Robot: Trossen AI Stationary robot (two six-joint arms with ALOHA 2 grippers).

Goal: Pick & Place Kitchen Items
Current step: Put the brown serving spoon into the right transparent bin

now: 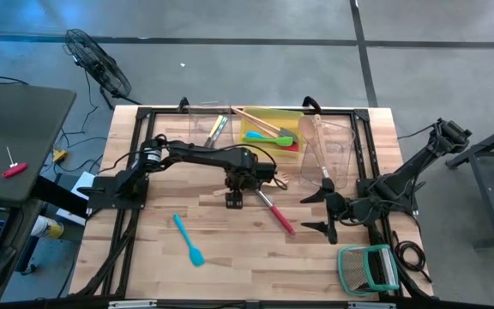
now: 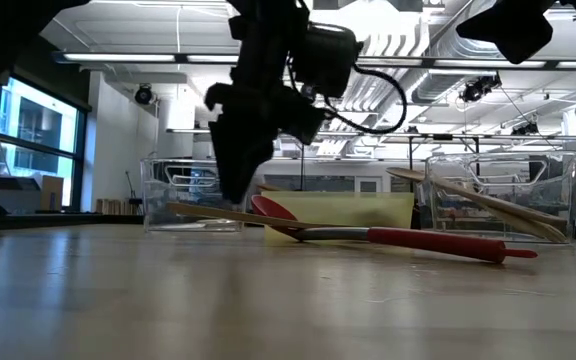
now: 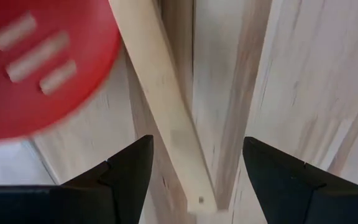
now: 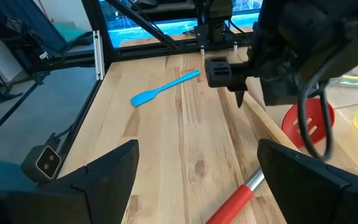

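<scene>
My left gripper [image 1: 233, 199] is open and points down at the table's middle. Its fingers stand on either side of the free end of a pale wooden utensil's handle [image 3: 173, 137], which slants up off the table, and do not touch it. The handle also shows in the low view [image 2: 193, 212]. A red slotted spatula [image 1: 274, 212] lies on the table beside it, its head [image 3: 42, 62] next to the handle. A blue spatula [image 1: 189, 239] lies nearer the front edge. My right gripper [image 4: 197, 174] is open and empty, well above the table's right side.
A yellow bin [image 1: 286, 114] at the far edge holds several utensils. Clear bins stand to its left [image 1: 197, 120] and right [image 1: 337, 146]; wooden utensils [image 2: 478, 200] lean in the right one. A green-framed wire rack [image 1: 367, 268] sits at the front right.
</scene>
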